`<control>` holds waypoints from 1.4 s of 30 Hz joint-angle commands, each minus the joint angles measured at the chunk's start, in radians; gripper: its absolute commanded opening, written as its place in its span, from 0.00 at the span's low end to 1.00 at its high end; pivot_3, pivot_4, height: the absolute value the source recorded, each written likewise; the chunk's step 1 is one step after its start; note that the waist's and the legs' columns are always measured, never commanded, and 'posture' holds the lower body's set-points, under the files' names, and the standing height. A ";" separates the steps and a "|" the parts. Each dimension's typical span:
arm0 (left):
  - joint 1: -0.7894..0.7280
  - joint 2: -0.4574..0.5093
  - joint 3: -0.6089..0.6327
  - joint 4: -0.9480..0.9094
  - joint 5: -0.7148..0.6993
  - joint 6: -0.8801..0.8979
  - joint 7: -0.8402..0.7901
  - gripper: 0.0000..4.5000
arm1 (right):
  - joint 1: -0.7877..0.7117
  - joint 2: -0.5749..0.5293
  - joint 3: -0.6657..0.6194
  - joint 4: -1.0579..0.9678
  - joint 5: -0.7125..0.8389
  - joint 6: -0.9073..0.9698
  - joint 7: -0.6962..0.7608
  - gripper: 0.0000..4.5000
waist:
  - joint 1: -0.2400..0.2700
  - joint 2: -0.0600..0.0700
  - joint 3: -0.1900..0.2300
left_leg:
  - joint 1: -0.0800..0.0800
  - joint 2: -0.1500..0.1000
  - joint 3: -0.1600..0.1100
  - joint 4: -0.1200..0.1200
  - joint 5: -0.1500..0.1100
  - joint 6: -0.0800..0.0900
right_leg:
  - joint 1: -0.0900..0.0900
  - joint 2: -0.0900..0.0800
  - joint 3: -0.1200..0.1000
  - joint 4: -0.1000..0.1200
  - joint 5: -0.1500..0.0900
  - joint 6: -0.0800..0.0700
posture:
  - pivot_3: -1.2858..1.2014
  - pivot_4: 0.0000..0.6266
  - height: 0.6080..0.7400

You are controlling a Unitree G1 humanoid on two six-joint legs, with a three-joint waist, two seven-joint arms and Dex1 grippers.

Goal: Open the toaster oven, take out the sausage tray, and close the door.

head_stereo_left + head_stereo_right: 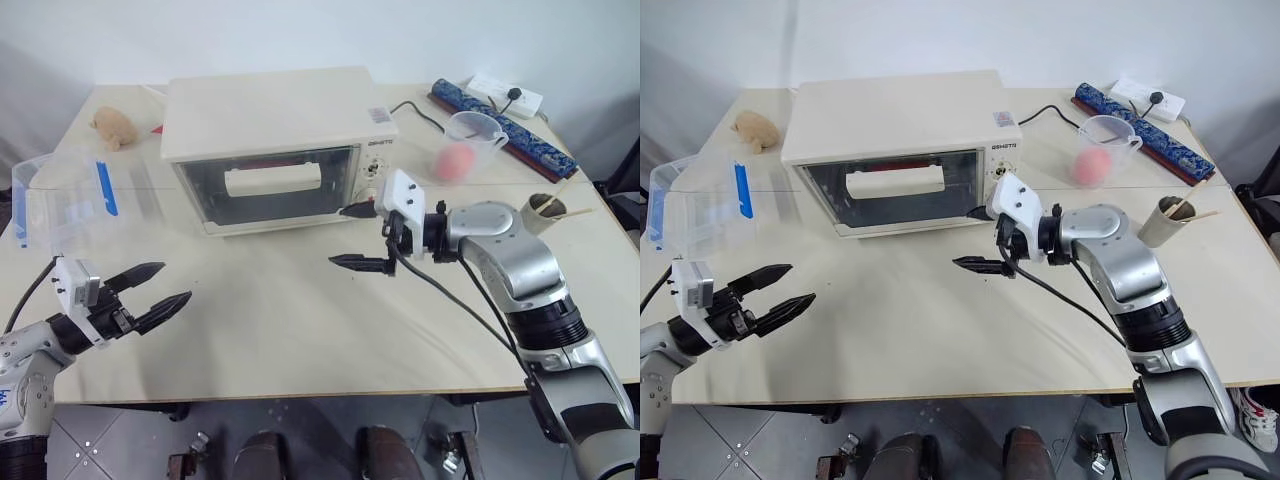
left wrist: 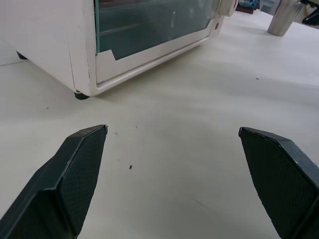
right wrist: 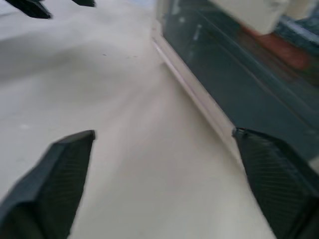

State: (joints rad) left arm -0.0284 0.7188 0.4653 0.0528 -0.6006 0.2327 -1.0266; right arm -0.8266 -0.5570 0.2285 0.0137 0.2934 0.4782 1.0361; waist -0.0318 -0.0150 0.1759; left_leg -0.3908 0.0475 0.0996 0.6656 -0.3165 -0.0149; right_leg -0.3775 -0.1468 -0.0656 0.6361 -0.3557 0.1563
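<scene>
1. From the head views we saw the toaster oven (image 1: 275,140) with its door (image 1: 270,185) shut and the bar handle (image 1: 273,180) untouched, so we judged no step of the task done: opening, taking out the tray and closing all remained. Our right gripper (image 1: 358,236) hung wide open and empty, the oven's lower right corner just beyond its fingertips. Our left gripper (image 1: 158,288) was spread and empty too, well apart from the oven
2. In the left wrist view, our fingers (image 2: 75,174) stood wide over bare table (image 2: 189,149), the oven's corner beyond them
3. In the right wrist view, the glass lay just beside one finger (image 3: 279,174); a reddish shape showed inside, which we took for the sausage tray (image 3: 279,50), though we could not be sure
</scene>
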 commanded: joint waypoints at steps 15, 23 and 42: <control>-0.073 0.034 0.062 0.025 -0.057 0.031 -0.018 1.00 | -0.247 0.129 -0.015 0.240 -0.055 -0.205 0.076 0.99 | -0.023 0.000 0.000 | 0.000 0.000 0.000 0.000 0.000 0.000 | 0.000 -0.001 -0.004 0.001 0.000 0.000 | 0.52 0.24 1.00; -0.083 0.041 0.087 0.031 -0.072 0.050 -0.021 1.00 | -0.228 0.149 0.008 0.140 -0.034 -0.157 0.165 0.99 | -0.031 0.000 0.000 | 0.000 0.000 -0.001 0.000 0.000 -0.001 | 0.000 -0.001 -0.007 0.002 0.000 0.000 | 0.52 0.24 1.00; -0.097 0.153 0.311 0.080 -0.213 0.187 -0.030 0.74 | -0.071 0.168 0.036 -0.092 -0.010 -0.044 0.171 1.00 | -0.056 0.000 0.001 | 0.000 0.001 -0.004 -0.002 -0.001 -0.003 | -0.002 -0.001 -0.011 0.005 0.000 0.000 | 0.52 0.24 1.00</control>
State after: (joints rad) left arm -0.1276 0.8458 0.7255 0.1374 -0.7774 0.4098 -1.0406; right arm -0.8899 -0.4067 0.2553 -0.0073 0.2451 0.4415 1.1995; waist -0.0875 -0.0147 0.1765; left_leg -0.3903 0.0487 0.0954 0.6637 -0.3175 -0.0177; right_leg -0.3800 -0.1482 -0.0766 0.6411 -0.3556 0.1562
